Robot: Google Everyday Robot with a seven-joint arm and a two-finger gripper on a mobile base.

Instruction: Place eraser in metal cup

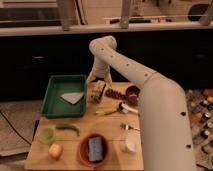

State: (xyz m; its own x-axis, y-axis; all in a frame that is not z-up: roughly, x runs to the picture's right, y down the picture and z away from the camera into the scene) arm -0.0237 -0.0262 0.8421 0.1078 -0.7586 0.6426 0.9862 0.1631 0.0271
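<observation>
At the near edge of the wooden table [107, 122], a brown bowl [81, 156] is seen with a blue sponge [94, 148] lying in it. A yellow rounded lump [55, 150] is found to its left and a pale translucent cup [131, 145] to its right. A little farther back, a small green cup [46, 134] is set near the left edge, with a green pod-like thing [68, 128] just beside it. A small metal utensil [128, 127] lies toward the right. Beyond these, a yellow-handled tool [111, 111] is laid across the middle of the table. The left part is taken up by a green tray [47, 100], in which a flat grey piece [73, 97] rests. The eraser [98, 93], a pale block with a darker edge, is placed on the table just right of the tray. It is set apart from the metal cup [132, 94], a small dark vessel farther right, with a dark reddish strip [114, 93] lying between them. The gripper [98, 80] is held directly over the eraser, pointing down, with its fingers spread. Whether the block is touched cannot be told. The white arm [130, 67] is arched up from the right, and a dark counter [40, 60] is seen behind.
</observation>
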